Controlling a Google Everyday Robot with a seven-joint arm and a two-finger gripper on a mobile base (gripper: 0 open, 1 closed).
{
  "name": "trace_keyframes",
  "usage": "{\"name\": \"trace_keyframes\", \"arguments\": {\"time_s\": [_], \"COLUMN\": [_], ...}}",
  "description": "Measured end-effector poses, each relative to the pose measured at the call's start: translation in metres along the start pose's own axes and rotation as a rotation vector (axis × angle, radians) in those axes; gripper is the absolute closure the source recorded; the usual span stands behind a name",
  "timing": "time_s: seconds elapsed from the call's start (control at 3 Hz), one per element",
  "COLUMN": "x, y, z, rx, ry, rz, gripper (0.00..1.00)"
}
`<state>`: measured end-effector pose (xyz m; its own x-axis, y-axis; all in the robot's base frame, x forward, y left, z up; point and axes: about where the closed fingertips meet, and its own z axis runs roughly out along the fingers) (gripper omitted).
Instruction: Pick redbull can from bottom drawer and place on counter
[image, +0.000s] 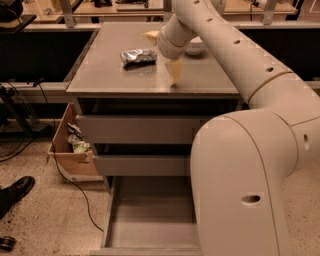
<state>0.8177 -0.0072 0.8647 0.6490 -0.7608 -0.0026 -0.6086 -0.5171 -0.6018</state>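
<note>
The redbull can (138, 56), silver with blue patches, lies on its side on the counter (125, 82), toward the back middle. My gripper (163, 53) is just to the right of the can, open, with its pale fingers (174, 71) spread and not touching the can. The bottom drawer (150, 215) is pulled out at the front and shows nothing inside. The two upper drawers are shut. My arm and body fill the right side of the view.
A white bowl (195, 48) sits on the counter behind the arm. A cardboard box (70, 152) with rubbish stands on the floor to the left of the cabinet. A black shoe (15, 192) and cables (75, 187) are on the floor at left. Pale wooden tabletops (100, 7) stand behind.
</note>
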Motion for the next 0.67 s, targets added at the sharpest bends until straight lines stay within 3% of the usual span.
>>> {"name": "trace_keyframes", "arguments": {"time_s": [0.33, 0.67], "x": [0.010, 0.015], "y": [0.014, 0.033], "z": [-0.048, -0.125], "rx": [0.017, 0.075], "ry": [0.027, 0.068], "rz": [-0.007, -0.002], "gripper": [0.00, 0.00]}}
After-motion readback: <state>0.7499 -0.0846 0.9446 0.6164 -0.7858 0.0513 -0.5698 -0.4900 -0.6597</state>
